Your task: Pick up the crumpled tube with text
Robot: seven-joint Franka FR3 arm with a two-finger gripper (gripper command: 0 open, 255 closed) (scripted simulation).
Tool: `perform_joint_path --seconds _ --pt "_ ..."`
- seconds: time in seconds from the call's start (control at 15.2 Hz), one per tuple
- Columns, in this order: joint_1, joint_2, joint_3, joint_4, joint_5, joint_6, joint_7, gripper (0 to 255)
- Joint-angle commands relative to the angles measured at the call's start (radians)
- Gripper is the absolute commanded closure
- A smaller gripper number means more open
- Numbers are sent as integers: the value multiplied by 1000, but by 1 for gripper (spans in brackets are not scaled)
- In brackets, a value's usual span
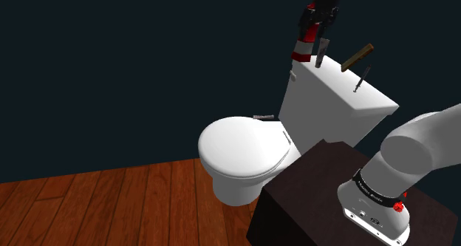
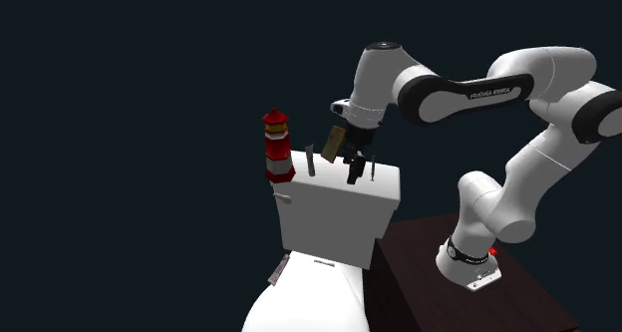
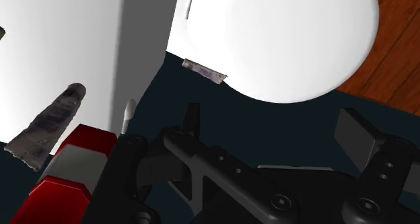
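A grey crumpled tube (image 1: 322,51) (image 2: 311,163) stands upright on the white toilet tank's lid (image 1: 336,89), close beside a red and white lighthouse figure (image 1: 303,49) (image 2: 277,146). My black gripper (image 1: 316,21) (image 2: 353,166) hangs just above the tank lid, near both. In the wrist view the tube (image 3: 47,125) and the lighthouse (image 3: 67,169) lie off to the side of one finger, outside the gap. The gripper (image 3: 272,128) is open, its fingers (image 3: 192,122) wide apart with nothing between them.
A brown block (image 1: 357,57) (image 2: 332,141) and a thin dark stick (image 1: 362,80) also stand on the tank lid. A small flat grey piece (image 1: 264,117) (image 3: 203,69) lies behind the shut toilet lid (image 1: 240,145). The dark stand (image 1: 310,193) adjoins the tank; wood floor (image 1: 111,200) lies below.
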Motion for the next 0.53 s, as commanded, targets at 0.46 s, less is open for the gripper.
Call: perform_joint_path --seconds 0.46 --pt "-94 203 -78 141 -29 101 85 0"
